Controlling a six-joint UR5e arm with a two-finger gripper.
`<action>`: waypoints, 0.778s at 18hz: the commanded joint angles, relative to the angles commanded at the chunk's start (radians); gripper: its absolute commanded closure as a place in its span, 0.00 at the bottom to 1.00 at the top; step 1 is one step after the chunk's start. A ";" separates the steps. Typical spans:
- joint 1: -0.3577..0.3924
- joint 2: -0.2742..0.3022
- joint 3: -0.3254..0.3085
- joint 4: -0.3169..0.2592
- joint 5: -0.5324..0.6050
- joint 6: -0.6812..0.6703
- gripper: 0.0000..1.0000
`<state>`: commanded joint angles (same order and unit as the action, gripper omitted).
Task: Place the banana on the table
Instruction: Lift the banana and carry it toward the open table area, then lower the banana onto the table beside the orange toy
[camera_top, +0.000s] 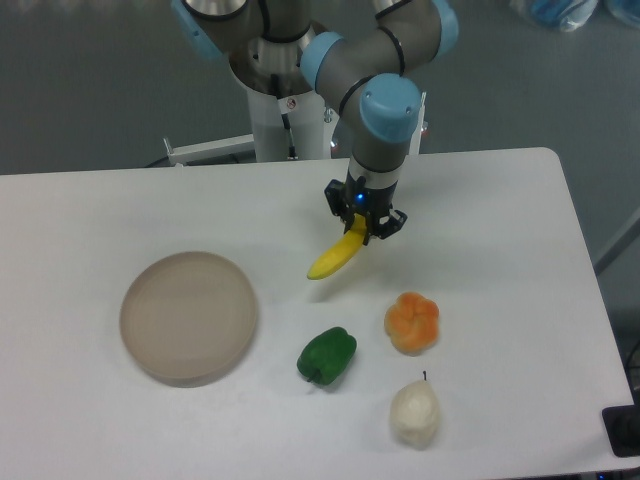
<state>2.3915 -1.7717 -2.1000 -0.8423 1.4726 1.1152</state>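
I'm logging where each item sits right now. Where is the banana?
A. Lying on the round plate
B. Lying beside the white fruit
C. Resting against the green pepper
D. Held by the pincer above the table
D: the banana hangs tilted from the pincer, which grips its upper end, apart from the plate and the green pepper.

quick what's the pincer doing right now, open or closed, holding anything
Pincer: closed on the banana, gripping its upper end; the banana hangs tilted down to the left above the table.
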 joint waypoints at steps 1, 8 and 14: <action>-0.002 -0.012 0.000 0.011 0.000 0.000 0.68; -0.015 -0.040 0.011 0.019 0.002 0.000 0.68; -0.015 -0.061 0.018 0.020 0.002 0.009 0.68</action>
<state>2.3761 -1.8331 -2.0816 -0.8222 1.4742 1.1244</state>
